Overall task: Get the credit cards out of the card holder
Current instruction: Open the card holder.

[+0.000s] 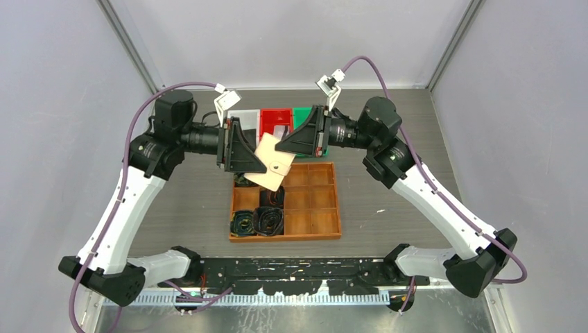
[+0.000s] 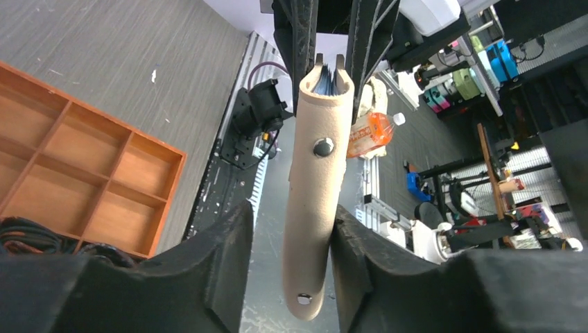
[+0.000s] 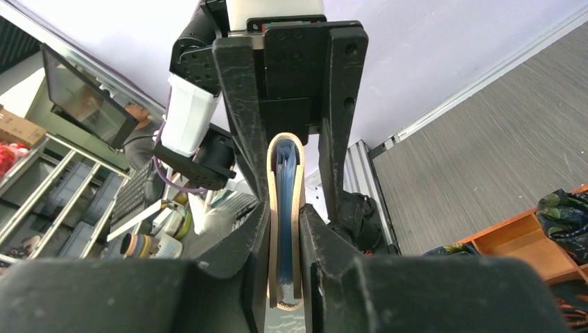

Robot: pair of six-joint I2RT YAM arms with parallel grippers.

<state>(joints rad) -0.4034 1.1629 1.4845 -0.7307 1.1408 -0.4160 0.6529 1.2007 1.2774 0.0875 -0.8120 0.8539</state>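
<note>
The tan card holder (image 1: 274,166) hangs folded shut in the air above the wooden tray, held between my two grippers. My right gripper (image 1: 286,144) is shut on its upper right edge. In the right wrist view both fingers of my right gripper (image 3: 284,211) press the covers, with the pale blue pockets (image 3: 284,187) showing between them. My left gripper (image 1: 253,161) straddles the lower left end. In the left wrist view my left gripper (image 2: 290,215) is open: the holder (image 2: 315,187) touches the right finger, with a gap to the left finger. No credit cards show.
The wooden divided tray (image 1: 312,201) lies below the holder, with dark coiled belts (image 1: 260,220) in its left cells. White (image 1: 244,119), red (image 1: 276,118) and green (image 1: 303,114) bins stand behind it. The arm bases and a rail run along the near edge.
</note>
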